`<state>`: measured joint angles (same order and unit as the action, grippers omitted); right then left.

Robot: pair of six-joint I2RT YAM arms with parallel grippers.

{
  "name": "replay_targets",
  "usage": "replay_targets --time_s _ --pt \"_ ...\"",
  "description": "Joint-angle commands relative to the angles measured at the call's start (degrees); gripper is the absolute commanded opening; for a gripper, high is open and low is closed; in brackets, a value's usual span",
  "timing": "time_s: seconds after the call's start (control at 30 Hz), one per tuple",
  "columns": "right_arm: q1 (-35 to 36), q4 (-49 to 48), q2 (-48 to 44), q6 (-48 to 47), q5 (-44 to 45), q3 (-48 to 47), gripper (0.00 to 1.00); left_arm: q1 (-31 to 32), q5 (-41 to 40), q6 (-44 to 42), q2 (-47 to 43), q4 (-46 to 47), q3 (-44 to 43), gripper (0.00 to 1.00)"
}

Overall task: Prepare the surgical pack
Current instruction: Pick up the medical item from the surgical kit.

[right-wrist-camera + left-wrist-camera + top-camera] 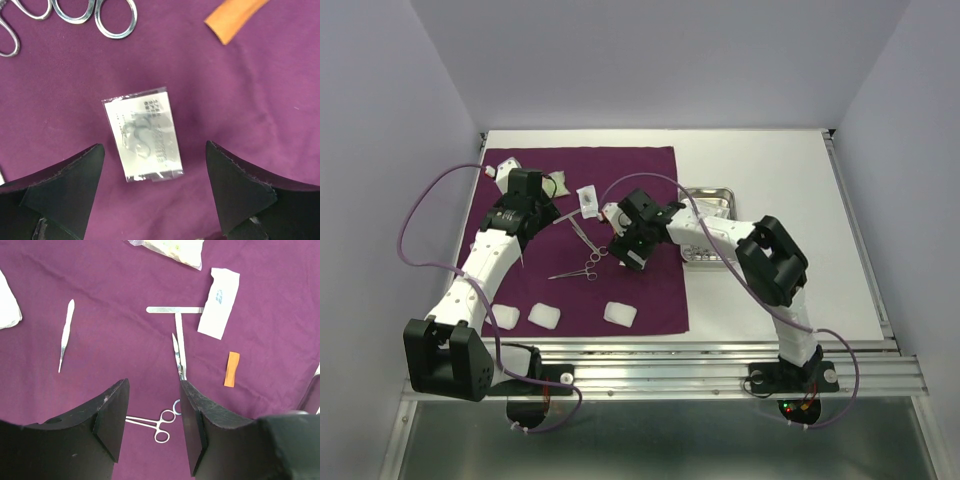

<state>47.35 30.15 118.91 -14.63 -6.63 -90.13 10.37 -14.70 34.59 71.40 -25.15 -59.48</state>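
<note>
R gripper (155, 149) apart, empty; packet (145, 135) flat centre frame beneath. Upper left: forceps rings (95, 17); upper right: orange strip (235, 17). L gripper (153, 385) apart, empty.

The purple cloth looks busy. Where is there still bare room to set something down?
Bare: the far right corner of the purple cloth, beyond the right gripper, and the white table right of the steel tray. Crowded: the cloth's middle, with forceps, packets and the left gripper.

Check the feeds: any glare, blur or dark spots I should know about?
Top external: even light, soft shadows, but the steel tray washes out pale. Left wrist: purple drape and instruments crisp; fingers nearly black. Right wrist: packet print slightly soft, no glare.
</note>
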Motion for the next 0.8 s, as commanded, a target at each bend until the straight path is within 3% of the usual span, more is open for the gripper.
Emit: replay_targets --time_s 0.0,0.23,0.5,0.77 --pt "0.9 1.1 1.2 -1.9 -1.5 -2.8 0.87 -0.3 -1.5 -0.3 -1.0 -0.3 -0.7 0.56" --pt "1.4 2.0 4.3 -0.8 0.3 -3.4 0.83 -0.3 -1.6 -0.2 -0.7 -0.3 -0.9 0.56" --pt "1.4 1.8 4.5 1.5 4.0 -3.3 0.63 -0.3 -1.9 -0.2 -1.0 -0.6 -1.0 0.56" --pt "1.4 0.8 1.0 3.8 6.4 -2.7 0.59 -0.3 -1.9 -0.2 -1.3 -0.7 -0.7 0.56"
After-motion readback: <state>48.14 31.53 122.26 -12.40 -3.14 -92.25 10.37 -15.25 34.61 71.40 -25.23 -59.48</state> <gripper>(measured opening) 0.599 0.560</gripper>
